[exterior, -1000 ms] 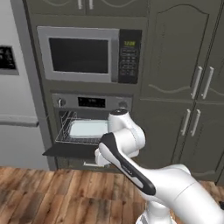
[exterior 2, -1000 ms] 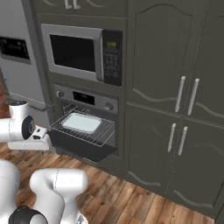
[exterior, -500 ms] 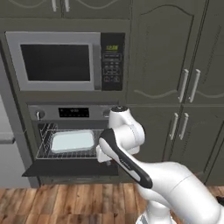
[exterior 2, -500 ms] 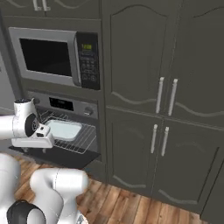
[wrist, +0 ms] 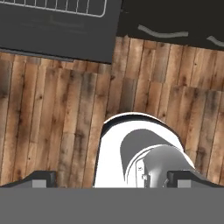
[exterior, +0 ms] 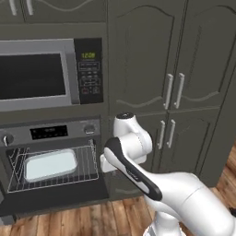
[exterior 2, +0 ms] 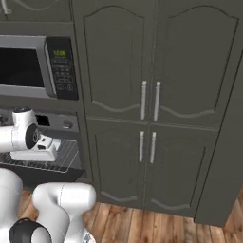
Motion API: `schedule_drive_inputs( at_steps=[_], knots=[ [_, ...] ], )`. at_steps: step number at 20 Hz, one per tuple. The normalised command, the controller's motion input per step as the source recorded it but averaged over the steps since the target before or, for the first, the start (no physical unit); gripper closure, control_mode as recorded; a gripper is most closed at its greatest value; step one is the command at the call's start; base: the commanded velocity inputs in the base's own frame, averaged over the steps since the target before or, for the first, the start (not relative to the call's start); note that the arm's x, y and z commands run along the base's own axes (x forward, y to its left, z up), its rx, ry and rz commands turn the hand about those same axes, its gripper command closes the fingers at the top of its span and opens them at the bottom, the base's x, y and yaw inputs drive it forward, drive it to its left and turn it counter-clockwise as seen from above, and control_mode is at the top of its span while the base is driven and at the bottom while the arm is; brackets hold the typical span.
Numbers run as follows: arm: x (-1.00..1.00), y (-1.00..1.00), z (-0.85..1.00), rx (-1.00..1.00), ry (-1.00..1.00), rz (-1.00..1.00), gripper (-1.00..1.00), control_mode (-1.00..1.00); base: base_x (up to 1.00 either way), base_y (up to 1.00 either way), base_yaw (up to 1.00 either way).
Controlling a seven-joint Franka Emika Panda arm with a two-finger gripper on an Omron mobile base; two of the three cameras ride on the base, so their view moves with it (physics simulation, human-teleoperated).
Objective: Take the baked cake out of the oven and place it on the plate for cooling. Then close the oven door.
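Note:
The oven [exterior: 50, 132] sits low at the left, under its silver control strip. The oven door [exterior: 55, 196] hangs open, folded down flat. The baked cake [exterior: 50, 164], a pale rounded slab, lies on the left part of the wire rack [exterior: 87, 166] inside. My gripper [wrist: 113, 179] points down at the floor, open and holding nothing, with its fingertips [wrist: 41, 178] wide apart. The oven door [wrist: 57, 30] shows as a dark panel at the upper left of the hand view. My hand [exterior: 107, 162] hangs just right of the oven opening. The plate is out of view.
A silver-framed microwave [exterior: 37, 76] is mounted above the oven. Tall dark cabinet doors [exterior: 175, 92] with silver handles fill the wall to the right, and the cabinet doors [exterior 2: 152, 95] also face the right base view. Wooden floor [wrist: 52, 113] lies below.
The whole picture has shifted: the base has driven to the right, so the oven and microwave now sit further left. The arm keeps its pose and the gripper stays open.

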Motion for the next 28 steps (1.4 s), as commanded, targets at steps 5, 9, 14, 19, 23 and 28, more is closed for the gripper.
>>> schedule_drive_inputs(
  at_steps=[5,9,14,19,23,28],
  knots=[
    [0.00,0.00,0.00,0.00,0.00,0.00,-1.00,1.00,0.38,-0.22,-0.21],
    [0.00,0.00,0.00,0.00,0.00,0.00,-1.00,1.00,0.31,-0.11,0.00],
    [0.00,0.00,0.00,0.00,0.00,0.00,-1.00,1.00,0.26,-0.23,0.00],
    [0.00,0.00,0.00,0.00,0.00,0.00,-1.00,1.00,0.46,-0.34,-0.03],
    [0.00,0.00,0.00,0.00,0.00,0.00,-1.00,1.00,0.55,-0.21,-0.01],
    [0.00,0.00,0.00,0.00,0.00,0.00,-1.00,1.00,0.38,0.07,0.00]
  ],
)
